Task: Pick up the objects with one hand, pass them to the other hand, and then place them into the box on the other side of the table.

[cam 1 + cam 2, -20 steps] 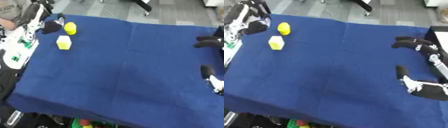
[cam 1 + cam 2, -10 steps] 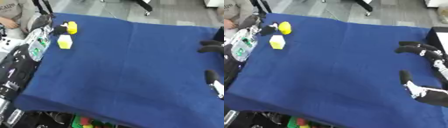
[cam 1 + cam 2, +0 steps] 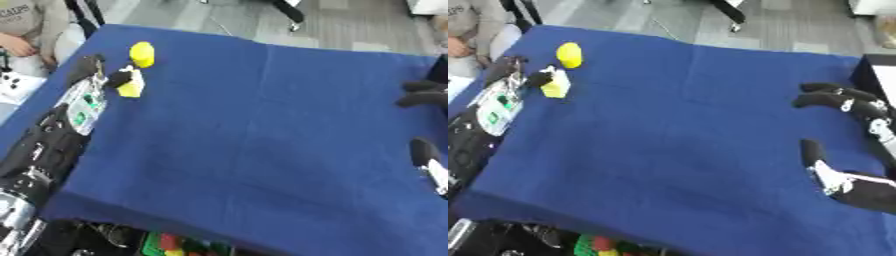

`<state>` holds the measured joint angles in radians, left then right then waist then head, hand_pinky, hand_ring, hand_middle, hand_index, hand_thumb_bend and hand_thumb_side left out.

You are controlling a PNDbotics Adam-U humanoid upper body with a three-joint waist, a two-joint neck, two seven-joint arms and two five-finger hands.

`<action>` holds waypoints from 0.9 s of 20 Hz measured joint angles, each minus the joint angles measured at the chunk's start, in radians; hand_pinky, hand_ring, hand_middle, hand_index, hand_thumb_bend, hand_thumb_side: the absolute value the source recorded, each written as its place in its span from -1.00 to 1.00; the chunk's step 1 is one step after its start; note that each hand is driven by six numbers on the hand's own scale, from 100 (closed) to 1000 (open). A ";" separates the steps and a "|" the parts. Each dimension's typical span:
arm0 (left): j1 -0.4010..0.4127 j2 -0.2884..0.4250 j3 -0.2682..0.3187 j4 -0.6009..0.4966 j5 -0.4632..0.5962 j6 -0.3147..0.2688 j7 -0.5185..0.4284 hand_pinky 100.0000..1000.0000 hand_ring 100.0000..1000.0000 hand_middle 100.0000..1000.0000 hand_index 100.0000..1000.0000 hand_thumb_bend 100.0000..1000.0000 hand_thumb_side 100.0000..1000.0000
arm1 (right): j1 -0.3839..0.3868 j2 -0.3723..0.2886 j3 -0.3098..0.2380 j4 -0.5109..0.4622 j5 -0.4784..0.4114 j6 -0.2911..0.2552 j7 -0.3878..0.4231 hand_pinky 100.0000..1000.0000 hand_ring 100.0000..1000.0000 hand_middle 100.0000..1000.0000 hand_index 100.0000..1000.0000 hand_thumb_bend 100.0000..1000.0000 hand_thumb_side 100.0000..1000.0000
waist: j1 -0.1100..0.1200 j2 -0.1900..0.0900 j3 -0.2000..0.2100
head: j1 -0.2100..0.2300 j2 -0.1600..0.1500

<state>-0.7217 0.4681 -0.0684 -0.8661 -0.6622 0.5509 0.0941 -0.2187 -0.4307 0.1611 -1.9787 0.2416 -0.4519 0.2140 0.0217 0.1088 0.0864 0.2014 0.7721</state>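
Now left hand (image 3: 98, 75), fingers open, touches yellow block (image 3: 131, 86) at far left w/o gripping; block may tip. Right hand (image 3: 846, 145) open, empty.

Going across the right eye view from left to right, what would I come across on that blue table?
Left robot hand → pale yellow block → round yellow object → bare blue tablecloth → right robot hand.
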 measured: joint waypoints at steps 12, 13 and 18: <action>-0.011 -0.015 -0.001 0.069 0.027 -0.009 0.113 0.56 0.23 0.38 0.78 -0.41 0.67 | -0.001 0.010 0.007 0.000 0.009 0.002 -0.001 0.78 0.77 0.35 0.66 -1.00 -0.25 | -0.006 0.009 -0.026 | 0.022 0.000; -0.013 -0.019 -0.001 0.071 0.027 -0.010 0.118 0.55 0.22 0.36 0.77 -0.43 0.65 | -0.001 0.011 0.008 0.000 0.009 0.002 -0.001 0.78 0.77 0.35 0.66 -1.00 -0.25 | -0.006 0.010 -0.026 | 0.024 0.000; -0.019 -0.025 -0.004 0.078 0.027 -0.012 0.130 0.55 0.21 0.33 0.77 -0.53 0.60 | -0.001 0.011 0.012 0.000 0.009 0.006 0.000 0.78 0.77 0.34 0.64 -1.00 -0.26 | -0.006 0.013 -0.031 | 0.027 0.000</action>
<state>-0.7405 0.4426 -0.0724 -0.7877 -0.6353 0.5389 0.2246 -0.2201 -0.4194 0.1734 -1.9787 0.2501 -0.4458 0.2142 0.0153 0.1222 0.0549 0.2286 0.7721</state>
